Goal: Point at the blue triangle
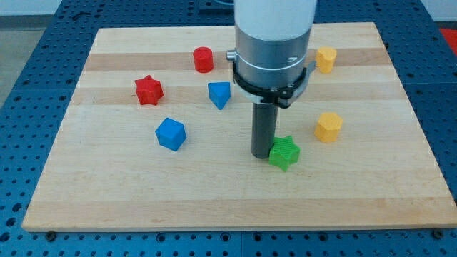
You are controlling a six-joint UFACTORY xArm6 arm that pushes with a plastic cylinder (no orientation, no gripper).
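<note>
The blue triangle [220, 94] lies on the wooden board [143, 200], left of the arm's body and above the centre. My tip [261, 153] rests on the board right beside the left side of a green star [285, 152]. The tip is well below and to the right of the blue triangle, not touching it. The rod rises straight up from the tip into the silver and white arm body [273, 50].
A blue cube [171, 133] sits lower left of the triangle. A red star [148, 90] and a red cylinder [203, 59] lie to the upper left. Two yellow blocks sit at the right, one near the top [325, 59] and one lower [328, 126].
</note>
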